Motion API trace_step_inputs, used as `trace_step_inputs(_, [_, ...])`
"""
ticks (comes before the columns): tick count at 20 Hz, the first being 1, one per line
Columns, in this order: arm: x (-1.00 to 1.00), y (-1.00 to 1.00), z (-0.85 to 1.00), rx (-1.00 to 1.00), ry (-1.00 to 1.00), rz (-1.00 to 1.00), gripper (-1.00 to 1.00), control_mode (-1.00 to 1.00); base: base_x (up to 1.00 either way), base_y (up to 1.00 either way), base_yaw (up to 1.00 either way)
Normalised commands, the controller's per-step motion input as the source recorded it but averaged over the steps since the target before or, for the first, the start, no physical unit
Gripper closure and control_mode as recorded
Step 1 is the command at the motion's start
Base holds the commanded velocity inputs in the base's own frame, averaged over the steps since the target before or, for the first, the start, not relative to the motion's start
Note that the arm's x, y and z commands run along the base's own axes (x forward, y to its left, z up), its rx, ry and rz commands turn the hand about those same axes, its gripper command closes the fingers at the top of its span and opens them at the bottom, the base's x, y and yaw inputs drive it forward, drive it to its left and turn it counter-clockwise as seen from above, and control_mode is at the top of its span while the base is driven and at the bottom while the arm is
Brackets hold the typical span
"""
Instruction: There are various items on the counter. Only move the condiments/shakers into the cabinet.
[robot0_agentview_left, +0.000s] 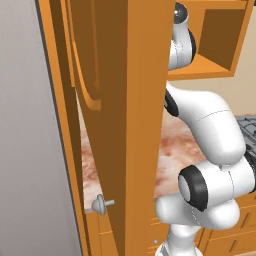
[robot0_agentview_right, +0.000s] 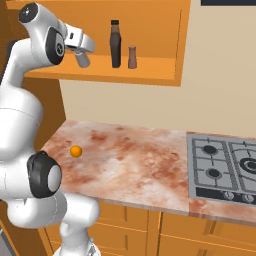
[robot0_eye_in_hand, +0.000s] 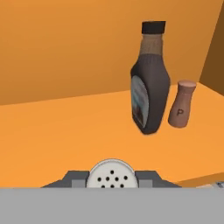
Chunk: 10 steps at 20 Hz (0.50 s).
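Two condiments, bottle (robot0_eye_in_hand: 150, 83) and shaker (robot0_eye_in_hand: 181, 105), stand beyond the claw (robot0_agentview_right: 81, 56), which clamps a third shaker (robot0_eye_in_hand: 112, 175) for shelving.

Small orange ball (robot0_agentview_right: 75, 151) lying on left part of stone top, alone, well apart from hob. Grey gas hob (robot0_agentview_right: 222, 167) set into right end of same top: dark burners under light grey grates, row of small knobs along front edge. Beige wall (robot0_agentview_right: 220, 90) behind. Orange drawers (robot0_agentview_right: 200, 232) below, along front. Round metal knob (robot0_agentview_left: 101, 204) low in left base view. Grey panel (robot0_agentview_left: 27, 150) fills left side of that view. Dark rectangle (robot0_agentview_right: 227, 2) at top right corner, cut off by edge.
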Motion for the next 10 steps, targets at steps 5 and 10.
trace_step_inputs(5, [0.12,-0.02,-0.03,0.00,0.02,0.00,1.00,-1.00,0.00,0.00,0.00])
trace_step_inputs(10, [0.18,0.00,-0.29,0.00,0.01,0.00,1.00,-1.00,0.00,0.00,0.00])
